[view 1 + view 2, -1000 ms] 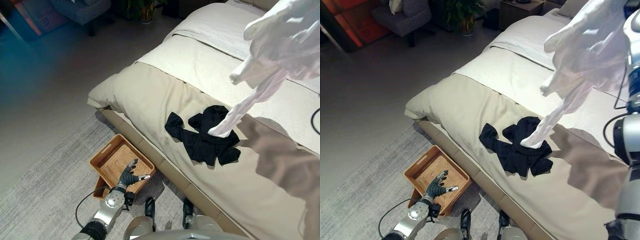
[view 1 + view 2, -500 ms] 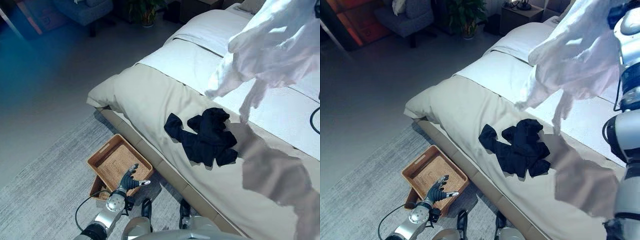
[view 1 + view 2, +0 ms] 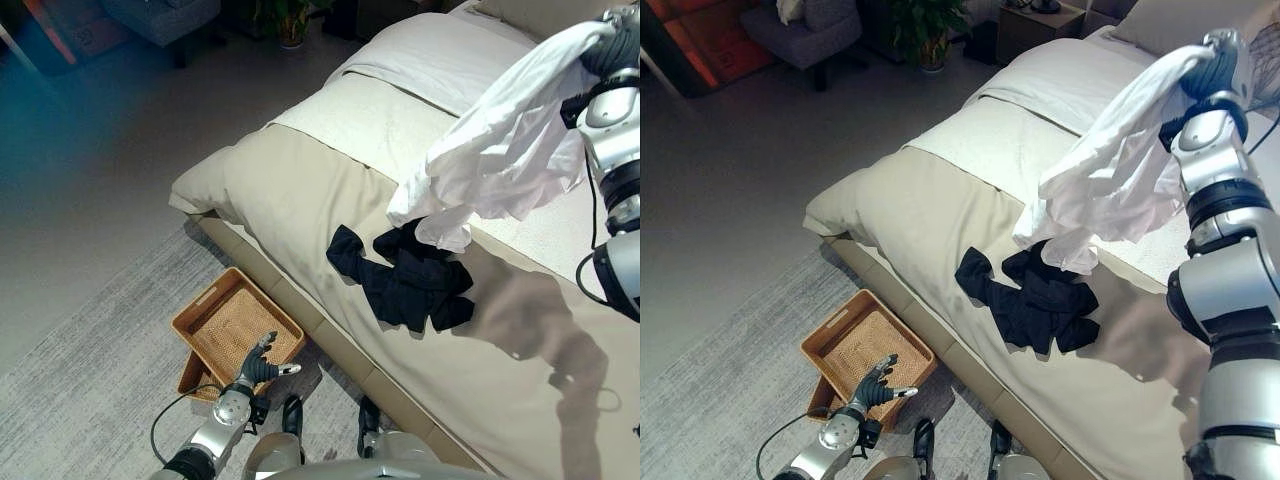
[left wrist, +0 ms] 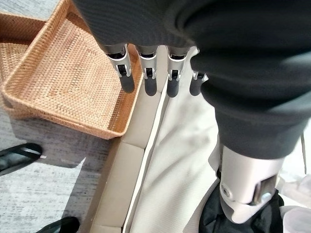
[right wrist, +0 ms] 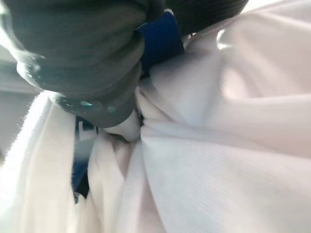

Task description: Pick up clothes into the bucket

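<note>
The crumpled white cloth garment (image 3: 1110,185) hung in the air above the beige-covered bed (image 3: 930,215), bunched at its top in the right hand (image 3: 1225,62), whose fingers were curled round the fabric; in the right wrist view the cloth pressed against the hand's dark cover; its lower folds dangled just over the black crumpled garment (image 3: 1035,295), which lay on the bed; the left hand (image 3: 258,368) hovered with fingers straight and slightly spread, holding nothing, beside the near edge of the rectangular woven wicker basket (image 3: 205,315) on the grey rug (image 3: 90,380) by the bed.
</note>
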Motion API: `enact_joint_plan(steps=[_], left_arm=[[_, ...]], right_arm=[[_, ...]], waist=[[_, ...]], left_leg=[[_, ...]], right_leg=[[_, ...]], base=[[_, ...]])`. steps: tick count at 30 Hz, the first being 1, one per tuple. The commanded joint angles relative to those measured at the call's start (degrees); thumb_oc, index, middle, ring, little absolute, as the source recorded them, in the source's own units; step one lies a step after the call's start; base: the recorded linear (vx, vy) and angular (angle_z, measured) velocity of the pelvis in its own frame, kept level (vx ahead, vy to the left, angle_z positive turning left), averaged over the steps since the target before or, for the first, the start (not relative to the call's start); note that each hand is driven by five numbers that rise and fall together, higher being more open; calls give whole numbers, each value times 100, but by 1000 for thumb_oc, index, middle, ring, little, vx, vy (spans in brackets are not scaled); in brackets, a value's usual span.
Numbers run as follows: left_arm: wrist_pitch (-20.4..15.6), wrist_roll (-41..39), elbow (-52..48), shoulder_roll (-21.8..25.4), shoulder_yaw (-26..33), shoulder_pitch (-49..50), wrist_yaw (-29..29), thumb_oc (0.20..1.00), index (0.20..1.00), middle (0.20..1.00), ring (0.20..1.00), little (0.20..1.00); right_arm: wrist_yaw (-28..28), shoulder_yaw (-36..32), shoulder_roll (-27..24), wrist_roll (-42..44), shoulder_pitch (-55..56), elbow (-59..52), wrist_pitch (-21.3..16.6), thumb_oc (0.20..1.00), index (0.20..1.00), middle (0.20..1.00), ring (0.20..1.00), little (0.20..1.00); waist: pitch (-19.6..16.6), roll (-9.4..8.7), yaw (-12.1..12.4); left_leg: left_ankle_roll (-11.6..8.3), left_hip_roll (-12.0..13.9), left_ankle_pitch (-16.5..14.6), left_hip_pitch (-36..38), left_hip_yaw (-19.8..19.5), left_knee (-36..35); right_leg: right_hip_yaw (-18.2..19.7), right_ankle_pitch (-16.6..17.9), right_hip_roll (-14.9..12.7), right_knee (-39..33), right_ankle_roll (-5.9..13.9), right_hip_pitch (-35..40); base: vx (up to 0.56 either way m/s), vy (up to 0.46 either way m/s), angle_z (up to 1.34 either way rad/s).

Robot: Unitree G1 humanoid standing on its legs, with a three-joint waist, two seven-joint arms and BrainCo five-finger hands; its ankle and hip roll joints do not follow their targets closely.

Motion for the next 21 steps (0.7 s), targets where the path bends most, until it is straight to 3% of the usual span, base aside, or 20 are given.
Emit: enact_joint_plan(steps=[1, 3, 4, 5, 21], left_arm=[[-105, 119, 101, -49, -14, -211, 115, 1000, 1000, 1000, 1000, 1000], [-109, 114, 107, -56, 7, -202, 109, 1000, 1000, 1000, 1000, 1000], [-110, 114, 108, -56, 7, -202, 109, 1000, 1000, 1000, 1000, 1000], [-106, 114, 132, -62, 14, -194, 96, 1000, 1000, 1000, 1000, 1000], [-81, 63, 385, -169, 21, -313, 110, 1000, 1000, 1000, 1000, 1000]], right_arm=[[75, 88, -264, -113, -700, -101, -258, 1000, 1000, 1000, 1000, 1000], [156, 99, -218, -75, -642, -171, -261, 1000, 1000, 1000, 1000, 1000], [157, 99, -218, -75, -641, -172, -261, 918, 918, 918, 918, 918], [211, 116, -225, -65, -620, -191, -270, 200, 200, 200, 200, 200], [343, 190, -271, 291, -874, -319, -366, 200, 200, 200, 200, 200]], waist=[[54, -333, -35], [82, -330, -36], [80, -330, -36], [90, -323, -39], [129, -366, -98]], left_leg=[[-96, -83, -230, -206, -103, 370], [-92, -87, -224, -223, -99, 374], [-92, -87, -224, -224, -99, 374], [-90, -87, -221, -228, -97, 372], [-89, -82, -240, -231, -73, 371]], right_leg=[[-121, -266, -326, 285, 373, 55], [-119, -254, -331, 295, 373, 32], [-119, -254, -331, 296, 373, 31], [-117, -254, -332, 302, 373, 18], [-92, -277, -338, 355, 364, -24]], base=[[0, 0, 0], [0, 0, 0], [-11, -1, -7], [-11, 2, -6], [-1, 0, 0]])
